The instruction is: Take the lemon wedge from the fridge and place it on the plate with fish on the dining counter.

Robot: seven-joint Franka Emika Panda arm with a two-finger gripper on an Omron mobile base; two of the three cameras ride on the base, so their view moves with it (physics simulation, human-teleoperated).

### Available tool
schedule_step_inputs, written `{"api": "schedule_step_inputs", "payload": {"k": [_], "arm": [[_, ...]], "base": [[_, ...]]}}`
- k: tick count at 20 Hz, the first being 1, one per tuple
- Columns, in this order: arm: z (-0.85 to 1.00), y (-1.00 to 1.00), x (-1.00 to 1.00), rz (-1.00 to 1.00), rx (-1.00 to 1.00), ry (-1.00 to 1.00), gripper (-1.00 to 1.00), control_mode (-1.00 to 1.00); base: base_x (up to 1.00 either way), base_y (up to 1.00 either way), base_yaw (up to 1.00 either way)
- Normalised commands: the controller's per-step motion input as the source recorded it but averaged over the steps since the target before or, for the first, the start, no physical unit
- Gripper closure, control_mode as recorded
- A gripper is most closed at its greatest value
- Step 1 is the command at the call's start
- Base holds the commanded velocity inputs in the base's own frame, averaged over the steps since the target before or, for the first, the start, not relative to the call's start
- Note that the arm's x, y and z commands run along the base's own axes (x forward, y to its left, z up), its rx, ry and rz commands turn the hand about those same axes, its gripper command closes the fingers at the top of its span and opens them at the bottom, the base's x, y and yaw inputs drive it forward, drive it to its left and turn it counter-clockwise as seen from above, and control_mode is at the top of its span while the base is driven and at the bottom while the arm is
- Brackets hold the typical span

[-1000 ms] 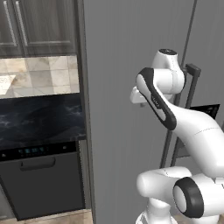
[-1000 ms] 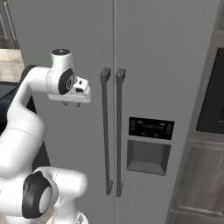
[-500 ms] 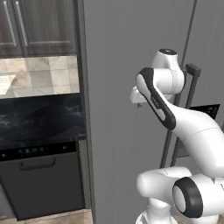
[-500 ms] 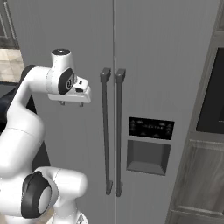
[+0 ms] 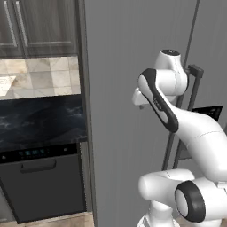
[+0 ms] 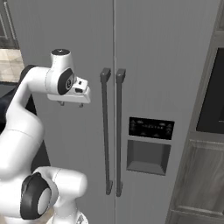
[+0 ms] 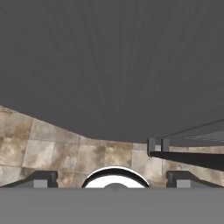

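My fingers [image 6: 70, 104] have just spread wide, empty, hanging left of the fridge [image 6: 144, 65] handles [image 6: 112, 131]. Doors shut; lemon wedge presumably inside. Ready to grab a handle.

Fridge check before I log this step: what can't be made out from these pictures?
- Fridge contents, the lemon wedge included: hidden behind both shut doors in the right base view.
- Right door handle: partly hidden by the arm in the left base view.
- Handles in the hand view: cut off by the right edge.
- Gripper fingertips: too small to judge beyond open jaws holding nothing.
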Motion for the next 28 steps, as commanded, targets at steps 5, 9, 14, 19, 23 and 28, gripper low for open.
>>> {"api": "schedule_step_inputs", "payload": {"k": [5,9,14,19,23,28], "arm": [[-0.01,0.00,-0.23,0.00,0.00,0.00,-1.00,1.00],[0.00,0.00,0.00,0.00,0.00,0.00,-1.00,1.00],[0.00,0.00,0.00,0.00,0.00,0.00,-1.00,1.00],[0.00,0.00,0.00,0.00,0.00,0.00,-1.00,1.00],[0.00,0.00,0.00,0.00,0.00,0.00,-1.00,1.00],[0.00,0.00,0.00,0.00,0.00,0.00,-1.00,1.00]], "base": [[-0.53,-0.13,-0.03],[-0.96,-0.34,-0.04],[-0.74,-0.54,-0.04],[-0.21,-0.45,-0.01],[0.15,-0.27,0.00],[0.04,-0.03,0.00]]}}
